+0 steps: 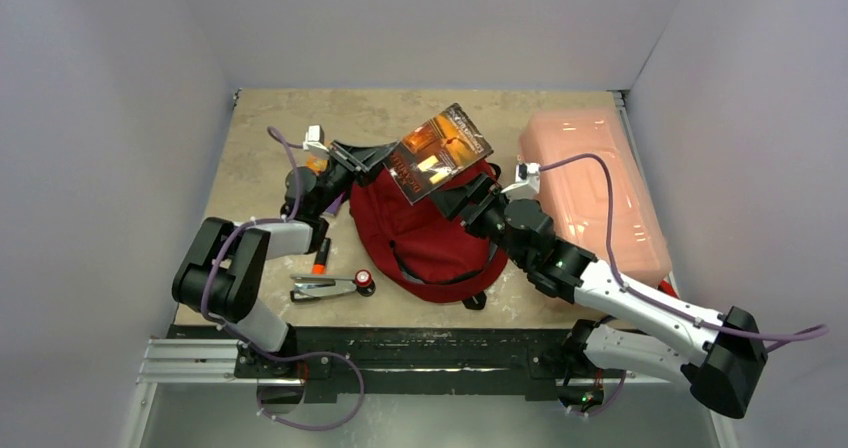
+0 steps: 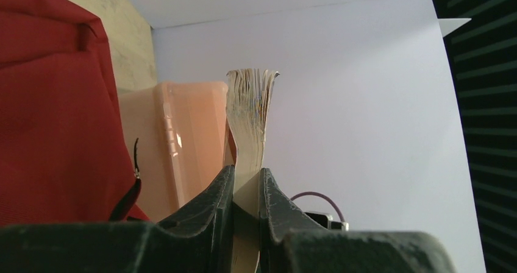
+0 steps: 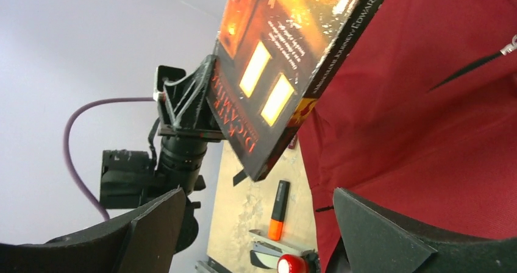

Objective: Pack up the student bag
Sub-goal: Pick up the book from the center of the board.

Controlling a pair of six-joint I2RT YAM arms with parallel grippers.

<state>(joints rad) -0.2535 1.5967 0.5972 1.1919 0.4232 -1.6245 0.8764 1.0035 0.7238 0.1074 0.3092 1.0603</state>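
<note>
The bag [image 1: 430,240] lies on the desk [image 1: 255,163], soft and floppy, likely best pinched at its zipper edge. Above it the left gripper [image 2: 247,184] clamps a book [image 1: 441,152] by one edge. The right gripper [image 3: 262,224] gapes empty.

Plain white walls [image 1: 420,18] enclose three sides; beige mottled tabletop [image 1: 255,158]; black rail [image 1: 430,348] along near edge; even light.

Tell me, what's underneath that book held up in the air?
The book, pinched in the left tool, hangs over the far end of the student bag. The bag's front shows; its top edge is covered, so any opening there cannot be seen.
</note>
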